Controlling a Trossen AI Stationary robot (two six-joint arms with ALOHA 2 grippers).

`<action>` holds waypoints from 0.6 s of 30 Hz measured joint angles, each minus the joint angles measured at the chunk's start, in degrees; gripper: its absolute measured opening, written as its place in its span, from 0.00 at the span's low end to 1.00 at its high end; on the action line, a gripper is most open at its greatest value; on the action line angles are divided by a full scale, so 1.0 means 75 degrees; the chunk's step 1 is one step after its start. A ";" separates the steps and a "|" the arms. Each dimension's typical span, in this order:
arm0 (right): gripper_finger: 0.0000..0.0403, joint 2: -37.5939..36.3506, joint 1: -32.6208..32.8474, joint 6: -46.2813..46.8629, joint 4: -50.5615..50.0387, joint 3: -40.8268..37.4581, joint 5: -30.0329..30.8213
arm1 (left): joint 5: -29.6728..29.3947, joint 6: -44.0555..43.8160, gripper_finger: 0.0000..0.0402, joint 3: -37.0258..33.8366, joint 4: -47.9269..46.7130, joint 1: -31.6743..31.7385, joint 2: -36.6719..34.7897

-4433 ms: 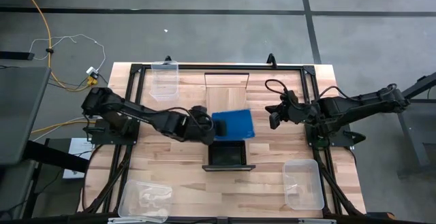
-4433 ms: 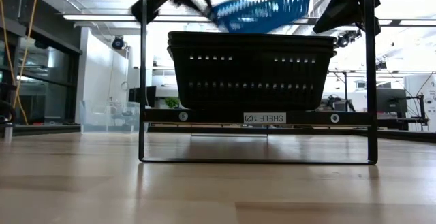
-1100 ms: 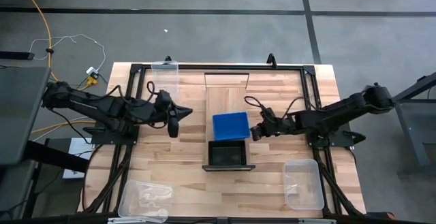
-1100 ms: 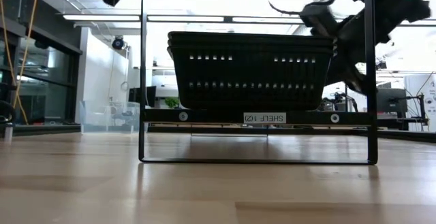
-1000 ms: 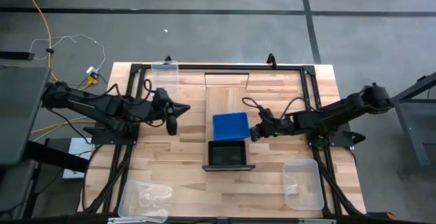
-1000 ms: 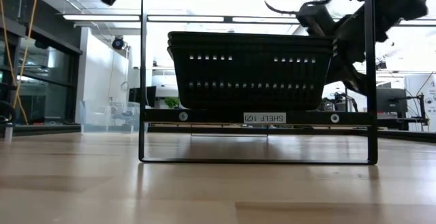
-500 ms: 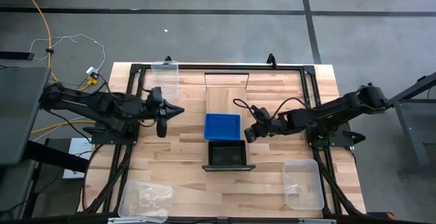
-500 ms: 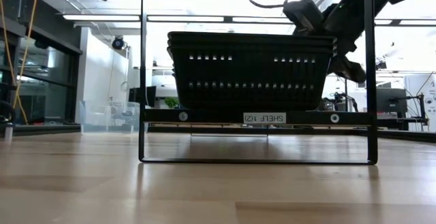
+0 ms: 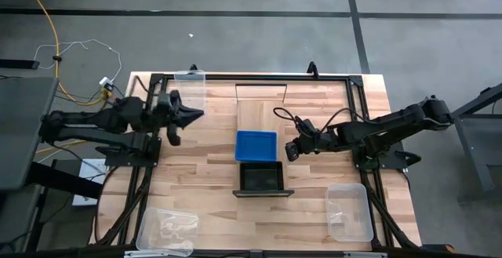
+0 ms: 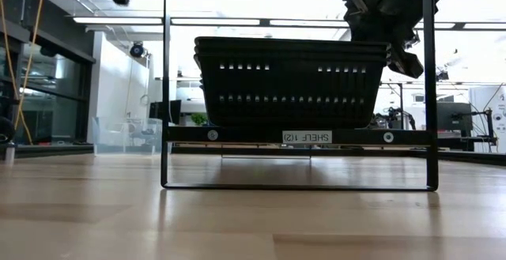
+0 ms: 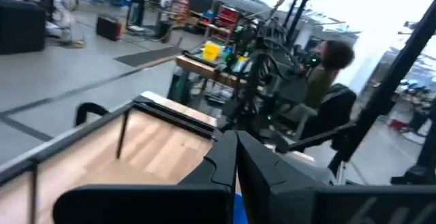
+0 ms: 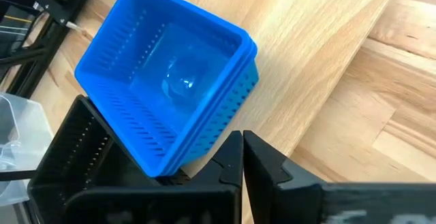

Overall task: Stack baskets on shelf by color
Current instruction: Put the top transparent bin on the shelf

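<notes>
High view: blue basket (image 9: 256, 145) on the shelf (image 9: 260, 122), touching the black baskets (image 9: 261, 177) on their far side. Right pincer (image 9: 289, 150) shut tight, empty, just to the right of the blue basket, the nearer one by far. Left pincer (image 9: 174, 122) shut too, empty, well off to the left.

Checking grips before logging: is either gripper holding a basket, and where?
Nothing held. Right gripper is shut beside the blue basket; left gripper is shut, away from it.
</notes>
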 joint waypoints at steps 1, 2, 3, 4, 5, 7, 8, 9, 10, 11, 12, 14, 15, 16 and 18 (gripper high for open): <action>0.00 -0.0001 0.0000 0.0000 -0.0002 0.0000 -0.0004 | 0.0148 -0.0069 0.00 -0.0191 0.0130 0.0113 0.0014; 0.00 -0.0001 0.0000 0.0000 -0.0007 0.0000 -0.0006 | 0.0215 -0.0100 0.00 -0.0303 0.0020 0.0239 0.0069; 0.00 -0.0001 0.0000 0.0000 -0.0010 0.0000 -0.0010 | 0.0203 -0.0083 0.00 -0.0343 -0.0212 0.0401 0.0158; 0.00 -0.0001 0.0000 0.0000 -0.0008 0.0000 -0.0035 | 0.0156 -0.0083 0.00 -0.0341 -0.0407 0.0569 0.0272; 0.00 -0.0001 0.0000 0.0000 -0.0011 0.0000 -0.0066 | 0.0139 -0.0083 0.00 -0.0290 -0.0641 0.0758 0.0369; 0.00 -0.0001 0.0000 0.0000 -0.0011 0.0000 -0.0096 | 0.0136 0.0007 0.00 -0.0033 -0.1177 0.1225 0.0538; 0.00 -0.0001 0.0000 0.0002 -0.0011 0.0000 -0.0127 | 0.0138 0.0112 0.01 0.0151 -0.1525 0.1466 0.0626; 0.00 -0.0001 0.0000 0.0016 -0.0011 0.0000 -0.0149 | 0.0138 0.0231 0.01 0.0339 -0.1961 0.1734 0.0756; 0.00 -0.0001 0.0000 0.0017 -0.0011 0.0000 -0.0189 | 0.0141 0.0376 0.02 0.0532 -0.2495 0.1994 0.0910; 0.00 -0.0001 0.0000 0.0017 -0.0009 0.0000 -0.0216 | 0.0179 0.0554 0.04 0.0723 -0.3008 0.2264 0.1078; 0.00 -0.0001 0.0000 0.0031 -0.0011 0.0000 -0.0228 | 0.0270 0.0763 0.05 0.0902 -0.3473 0.2540 0.1257; 0.00 -0.0001 0.0000 0.0126 -0.0013 0.0000 -0.0230 | 0.0594 0.1214 0.09 0.1191 -0.4316 0.3071 0.1648; 0.00 -0.0001 0.0000 0.0141 -0.0011 0.0000 -0.0230 | 0.0799 0.1421 0.12 0.1324 -0.4581 0.3313 0.1857; 0.00 -0.0001 0.0000 0.0143 -0.0012 0.0000 -0.0230 | 0.0979 0.1628 0.15 0.1429 -0.4825 0.3534 0.2077; 0.00 -0.0001 0.0000 0.0143 -0.0011 0.0000 -0.0230 | 0.1255 0.2057 0.21 0.1539 -0.5417 0.3890 0.2522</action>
